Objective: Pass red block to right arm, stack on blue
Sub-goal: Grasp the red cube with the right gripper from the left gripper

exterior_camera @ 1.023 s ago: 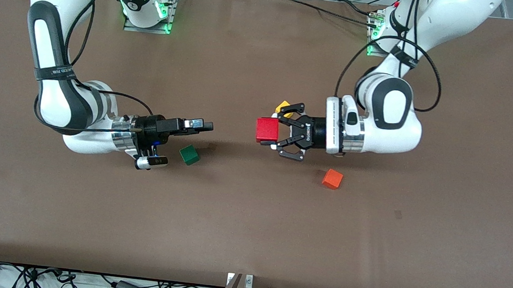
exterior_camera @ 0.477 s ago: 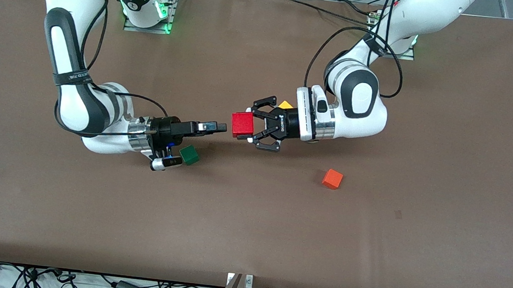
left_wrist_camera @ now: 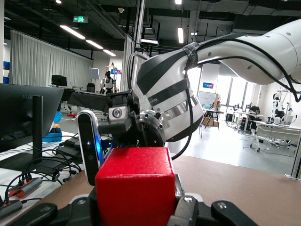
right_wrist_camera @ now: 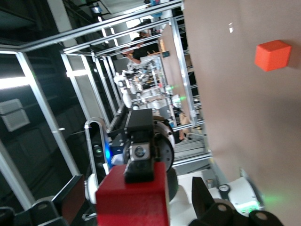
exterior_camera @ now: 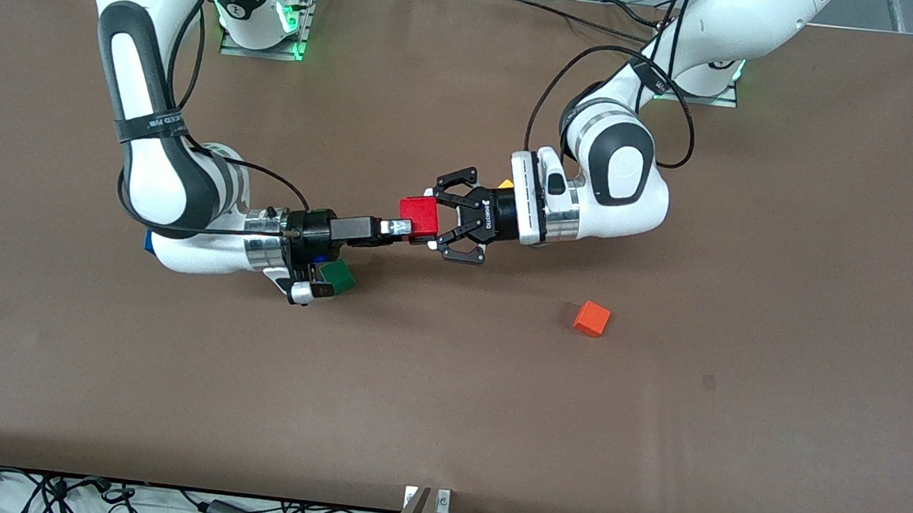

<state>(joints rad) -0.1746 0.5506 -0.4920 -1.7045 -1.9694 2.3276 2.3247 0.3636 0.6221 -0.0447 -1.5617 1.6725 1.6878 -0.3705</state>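
Spanning the whole front view, the brown table (exterior_camera: pixel 442 421) is carrying both arms and the loose cubes. The right arm (exterior_camera: pixel 158 172) is reaching from its base toward the table's middle, and its white forearm is hiding most of the blue cube (exterior_camera: pixel 149 241), of which only a dark sliver is showing. The left arm (exterior_camera: pixel 620 180) is reaching in from its own end, and its wrist is covering nearly all of a yellow cube (exterior_camera: pixel 505 184).

The left gripper (exterior_camera: pixel 433 221) is pinching the red block (exterior_camera: pixel 419 217) between its black linked fingers, above the table's middle. The block is a bright red cube with flat matte faces; in the left wrist view it (left_wrist_camera: pixel 136 186) is filling the lower frame, cut off at the edge. The right gripper (exterior_camera: pixel 401 230) is meeting the block; one slim finger (right_wrist_camera: pixel 139 162) is lying over its face, but whether the fingers are pressing on it cannot be told.

The green cube (exterior_camera: pixel 337 276) is partly hidden under the right wrist. The orange cube (exterior_camera: pixel 591 319) is sitting fully exposed, nearer the front camera.
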